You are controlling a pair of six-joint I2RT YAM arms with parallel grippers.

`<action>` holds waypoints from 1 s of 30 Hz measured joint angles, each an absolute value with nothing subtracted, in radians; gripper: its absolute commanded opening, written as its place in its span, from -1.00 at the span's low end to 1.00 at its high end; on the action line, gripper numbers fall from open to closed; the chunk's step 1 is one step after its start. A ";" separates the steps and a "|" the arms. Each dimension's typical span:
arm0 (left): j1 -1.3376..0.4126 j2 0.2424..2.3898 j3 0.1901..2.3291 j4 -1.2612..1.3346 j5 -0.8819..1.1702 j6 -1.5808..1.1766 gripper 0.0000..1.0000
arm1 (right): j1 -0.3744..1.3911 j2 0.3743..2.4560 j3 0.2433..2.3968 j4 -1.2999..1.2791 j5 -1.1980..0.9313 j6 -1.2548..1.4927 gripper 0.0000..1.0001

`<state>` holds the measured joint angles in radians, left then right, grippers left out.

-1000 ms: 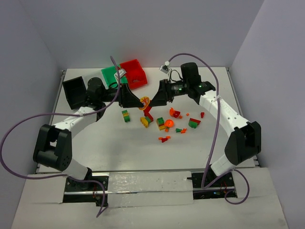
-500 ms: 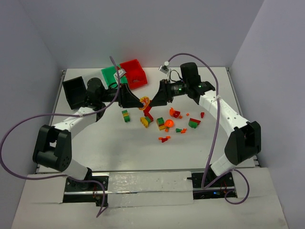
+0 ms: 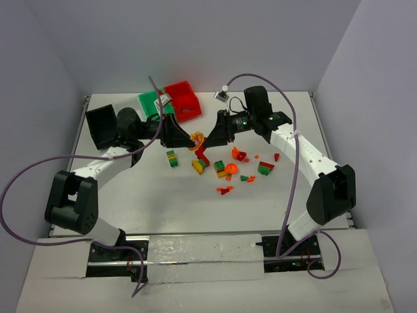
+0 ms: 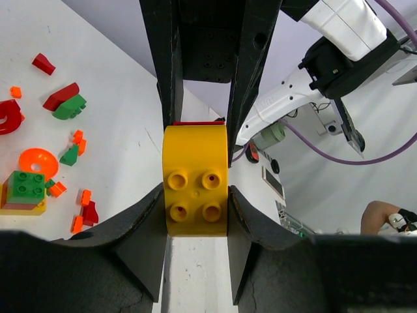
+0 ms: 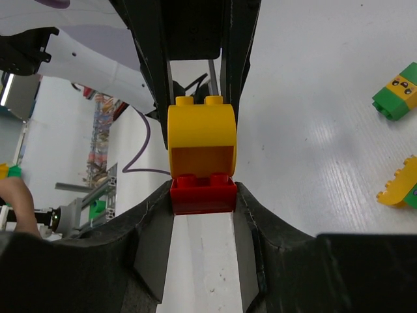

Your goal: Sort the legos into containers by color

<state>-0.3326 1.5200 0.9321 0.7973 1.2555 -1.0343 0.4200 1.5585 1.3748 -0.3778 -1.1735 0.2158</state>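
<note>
Above the table's middle my two grippers meet tip to tip on one joined piece. My left gripper (image 4: 195,199) is shut on a yellow arched lego (image 4: 195,179); its studs face the left wrist camera. A red lego (image 5: 202,193) is stuck to the yellow lego's (image 5: 202,140) far end, and my right gripper (image 5: 202,195) is shut on it, both fingers against its sides. In the top view the pair (image 3: 199,139) hangs between the left gripper (image 3: 193,139) and the right gripper (image 3: 206,139). The green container (image 3: 151,102), red container (image 3: 183,100) and black container (image 3: 102,125) stand behind.
Loose legos (image 3: 232,168) in red, green, orange and yellow lie scattered right of centre, below the grippers. A green and yellow stack (image 3: 172,158) sits to the left, a red piece (image 3: 203,156) just under the joined pair. Purple cables loop over both arms.
The right gripper's jaws have closed in on the red lego. Both arms have stayed nearly where they were; the left grip is the same.
</note>
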 measured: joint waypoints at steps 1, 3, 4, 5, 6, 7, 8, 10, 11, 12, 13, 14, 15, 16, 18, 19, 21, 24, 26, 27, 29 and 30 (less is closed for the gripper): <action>-0.322 1.520 0.932 0.796 1.257 -1.031 -1.00 | 0.421 1.559 1.375 -0.379 -1.171 0.210 -1.00; -0.286 1.520 0.938 0.777 1.252 -1.018 -1.00 | 0.421 1.559 1.376 -0.396 -1.171 0.192 -1.00; -0.251 1.522 0.952 0.739 1.246 -0.987 -1.00 | 0.421 1.559 1.376 -0.408 -1.169 0.180 -1.00; -0.206 1.526 0.981 0.678 1.233 -0.942 -1.00 | 0.421 1.559 1.376 -0.423 -1.164 0.165 -1.00; -0.170 1.532 1.009 0.633 1.215 -0.902 -1.00 | 0.421 1.559 1.376 -0.440 -1.159 0.152 -1.00; -0.127 1.540 1.051 0.557 1.187 -0.834 -1.00 | 0.421 1.559 1.376 -0.455 -1.150 0.137 -1.00; -0.094 1.548 1.093 0.489 1.152 -0.772 -1.00 | 0.421 1.559 1.376 -0.469 -1.141 0.125 -1.00; -0.047 1.565 1.188 0.340 1.051 -0.625 -1.00 | 0.421 1.559 1.376 -0.493 -1.104 0.104 -1.00; -0.039 1.572 1.226 0.283 0.987 -0.557 -1.00 | 0.421 1.559 1.376 -0.500 -1.080 0.098 -1.00; -0.038 1.577 1.255 0.236 0.921 -0.492 -1.00 | 0.421 1.559 1.376 -0.506 -1.052 0.092 -1.00; -0.041 1.580 1.274 0.201 0.860 -0.435 -1.00 | 0.421 1.559 1.376 -0.509 -1.021 0.089 -1.00; -0.047 1.586 1.289 0.169 0.798 -0.381 -1.00 | 0.421 1.559 1.378 -0.511 -0.984 0.088 -1.00; -0.053 1.599 1.306 0.144 0.740 -0.333 -1.00 | 0.421 1.560 1.382 -0.513 -0.946 0.088 -1.00; -0.058 1.618 1.326 0.124 0.690 -0.295 -1.00 | 0.421 1.562 1.389 -0.513 -0.911 0.088 -1.00; -0.068 1.673 1.369 0.092 0.602 -0.235 -1.00 | 0.421 1.571 1.416 -0.520 -0.840 0.090 -1.00; -0.071 1.702 1.386 0.082 0.563 -0.212 -1.00 | 0.421 1.578 1.435 -0.520 -0.808 0.090 -1.00; -0.072 1.761 1.412 0.065 0.502 -0.175 -1.00 | 0.421 1.600 1.478 -0.516 -0.735 0.089 -1.00; -0.072 1.833 1.426 0.043 0.437 -0.149 -1.00 | 0.425 1.627 1.526 -0.515 -0.626 0.084 -1.00; -0.072 1.864 1.429 0.028 0.400 -0.143 -1.00 | 0.428 1.653 1.571 -0.517 -0.550 0.075 -1.00; -0.073 1.876 1.430 0.019 0.380 -0.141 -1.00 | 0.430 1.670 1.599 -0.517 -0.513 0.070 -1.00; -0.073 1.882 1.430 0.003 0.326 -0.134 -1.00 | 0.437 1.717 1.671 -0.518 -0.443 0.059 -1.00; -0.073 1.882 1.430 -0.002 0.298 -0.129 -1.00 | 0.441 1.745 1.712 -0.517 -0.409 0.054 -1.00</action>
<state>-0.0734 1.8818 1.4296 -0.0022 0.2985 -0.1285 0.4405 1.7455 1.7125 -0.5170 -0.4089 0.0542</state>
